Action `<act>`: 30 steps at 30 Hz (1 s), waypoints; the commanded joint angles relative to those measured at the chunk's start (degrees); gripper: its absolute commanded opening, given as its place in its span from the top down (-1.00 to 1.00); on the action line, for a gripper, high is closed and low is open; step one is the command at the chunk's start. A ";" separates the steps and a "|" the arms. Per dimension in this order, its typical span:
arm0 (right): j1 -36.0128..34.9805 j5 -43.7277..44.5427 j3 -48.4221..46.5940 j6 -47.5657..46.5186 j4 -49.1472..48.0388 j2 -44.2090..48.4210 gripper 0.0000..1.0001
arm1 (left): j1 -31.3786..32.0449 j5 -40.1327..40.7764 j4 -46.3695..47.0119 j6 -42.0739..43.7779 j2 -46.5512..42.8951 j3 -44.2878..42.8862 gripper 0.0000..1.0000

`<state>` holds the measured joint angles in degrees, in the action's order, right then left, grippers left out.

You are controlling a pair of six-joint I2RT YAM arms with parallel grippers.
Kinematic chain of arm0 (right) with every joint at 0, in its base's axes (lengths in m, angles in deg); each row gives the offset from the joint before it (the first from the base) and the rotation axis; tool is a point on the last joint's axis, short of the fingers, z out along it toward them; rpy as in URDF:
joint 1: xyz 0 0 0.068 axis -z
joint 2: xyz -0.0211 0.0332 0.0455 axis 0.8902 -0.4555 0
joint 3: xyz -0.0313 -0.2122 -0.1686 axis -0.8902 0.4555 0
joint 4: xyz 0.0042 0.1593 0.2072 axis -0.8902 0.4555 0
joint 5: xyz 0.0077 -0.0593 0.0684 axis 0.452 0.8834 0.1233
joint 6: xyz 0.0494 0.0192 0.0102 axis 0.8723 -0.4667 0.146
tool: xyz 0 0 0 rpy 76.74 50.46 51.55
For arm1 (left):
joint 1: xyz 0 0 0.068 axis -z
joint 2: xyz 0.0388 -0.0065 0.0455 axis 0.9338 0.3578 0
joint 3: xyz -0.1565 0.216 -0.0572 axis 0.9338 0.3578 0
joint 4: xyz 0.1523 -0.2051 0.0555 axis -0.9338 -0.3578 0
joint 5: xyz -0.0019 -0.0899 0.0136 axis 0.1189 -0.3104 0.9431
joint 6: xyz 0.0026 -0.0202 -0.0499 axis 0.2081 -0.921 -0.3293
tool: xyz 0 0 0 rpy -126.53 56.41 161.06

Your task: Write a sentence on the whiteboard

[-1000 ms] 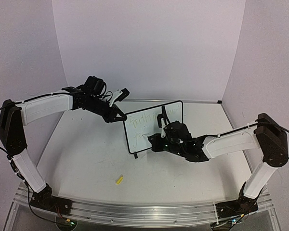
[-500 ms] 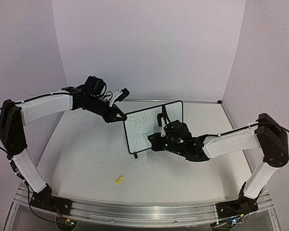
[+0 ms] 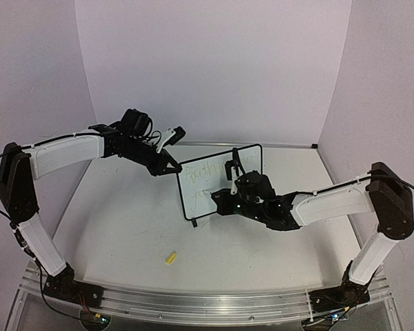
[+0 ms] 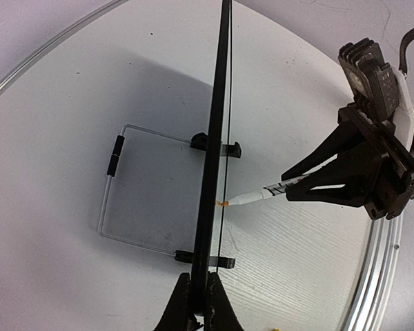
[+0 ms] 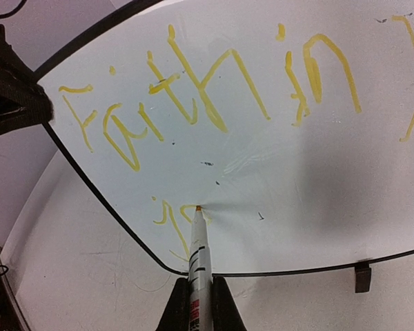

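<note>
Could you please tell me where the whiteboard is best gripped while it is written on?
Pinch the whiteboard by its thin frame at the upper left corner, fingers coming edge-on from the left, one per face. It stands upright, and that corner is clear of the marker and the sentence.

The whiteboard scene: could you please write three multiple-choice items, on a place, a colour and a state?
1. Where does the small yellow piece lie? A) on the table, in front of the whiteboard; B) on the board's top edge; C) behind the board.
2. What colour is the writing? A) red; B) yellow; C) blue.
3. The marker tip is: A) touching the board; B) lifted clear; C) capped.
Answers: 1 A, the top view shows it there; 2 B, the right wrist view shows yellow strokes; 3 A, both wrist views show contact.
</note>
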<state>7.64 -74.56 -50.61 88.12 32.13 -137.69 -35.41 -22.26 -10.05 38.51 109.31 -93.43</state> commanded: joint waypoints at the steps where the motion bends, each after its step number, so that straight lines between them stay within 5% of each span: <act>1: 0.20 -1.12 -1.33 -0.42 -1.61 2.71 1.00 | 0.83 7.01 -7.50 0.73 3.50 2.06 1.00; 25: 0.21 4.40 4.13 -3.35 2.90 17.73 1.00 | -2.90 0.16 -12.64 3.84 0.85 1.15 0.99; 30: 0.19 4.08 4.52 -4.18 2.90 19.47 1.00 | -3.56 -1.14 -12.02 2.40 2.24 0.42 0.67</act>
<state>7.64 -71.65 -46.53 85.32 35.22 -121.23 -38.30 -25.30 -13.98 40.50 108.89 -93.47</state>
